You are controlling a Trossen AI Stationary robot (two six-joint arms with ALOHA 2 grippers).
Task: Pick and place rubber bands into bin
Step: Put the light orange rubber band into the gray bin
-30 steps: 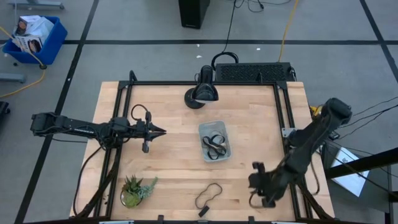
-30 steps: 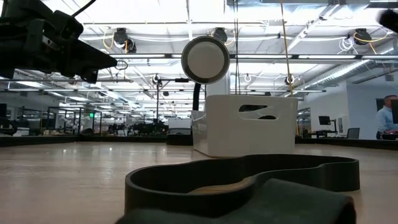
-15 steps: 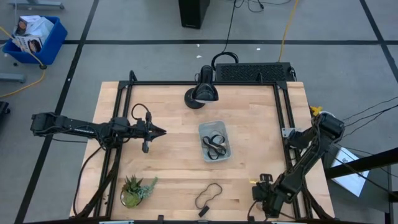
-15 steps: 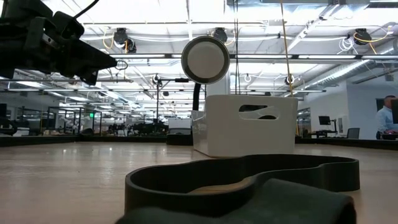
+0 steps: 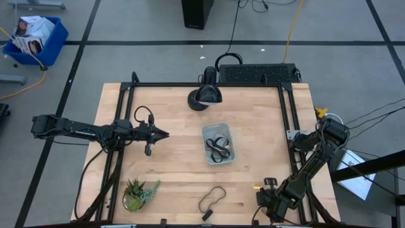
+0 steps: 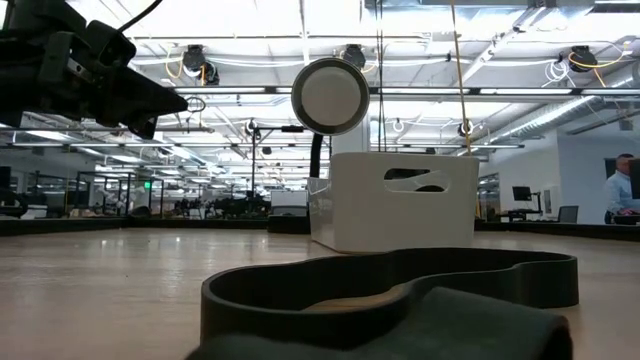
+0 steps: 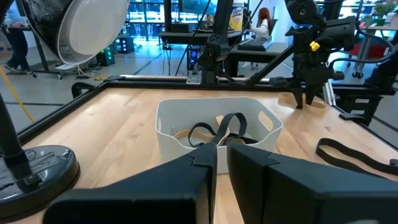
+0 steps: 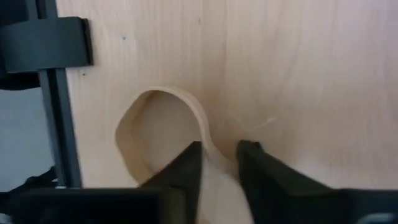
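Observation:
The clear bin (image 5: pixel 218 143) stands mid-table with several black rubber bands (image 7: pixel 217 129) in it. Another black band (image 5: pixel 212 199) lies flat near the table's near edge and fills the low view's foreground (image 6: pixel 390 280). A tan band (image 8: pixel 165 134) lies flat at the near right corner. My right gripper (image 8: pixel 217 163) points down at it, open, with one finger on each side of one strand of the loop. It also shows in the left wrist view. My left gripper (image 5: pixel 163 133) hovers shut and empty to the left of the bin. My right gripper comes at the tan band from above, its fingers (image 8: pixel 189 167) across one strand (image 8: pixel 210 144) of the loop. A gap shows between the fingers. I cannot tell whether they touch the strand. The band lies flat on the table.
A round lamp (image 5: pixel 205 95) stands at the far edge and a small potted plant (image 5: pixel 138 193) at the near left. Black frame rails (image 8: pixel 59 93) run along the table's sides, one close to the tan band. Bare wood lies between the bin and my right gripper.
My right arm has folded lower and its gripper has gone down toward the table's near right corner, most of it in the first half second. My left arm has kept still.

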